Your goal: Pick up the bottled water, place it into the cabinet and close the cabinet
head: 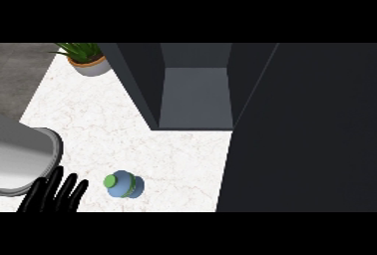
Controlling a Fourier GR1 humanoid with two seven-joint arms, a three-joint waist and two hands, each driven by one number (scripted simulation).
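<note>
Grey left forearm (26,159) and black left hand (55,194), fingers spread, cut off at lower left
Blue green-capped water bottle (123,185) stands just beside it on white marble counter (110,124); dark open cabinet (195,94) behind; right hand unseen

Bright even light, soft shadows

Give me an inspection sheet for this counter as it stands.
Surface: white marbled counter, grey floor beyond its left edge.
Job's things: bottled water, blue with green cap, stands on the counter near the front; cabinet open, nothing seen inside; its dark door swung out at right.
Clutter: potted plant at the back left corner.
Hands: left hand open, fingers up, beside the bottle, not touching it; right hand not in view.
Cables: nothing seen.
Surroundings: grey forearm at left.
</note>
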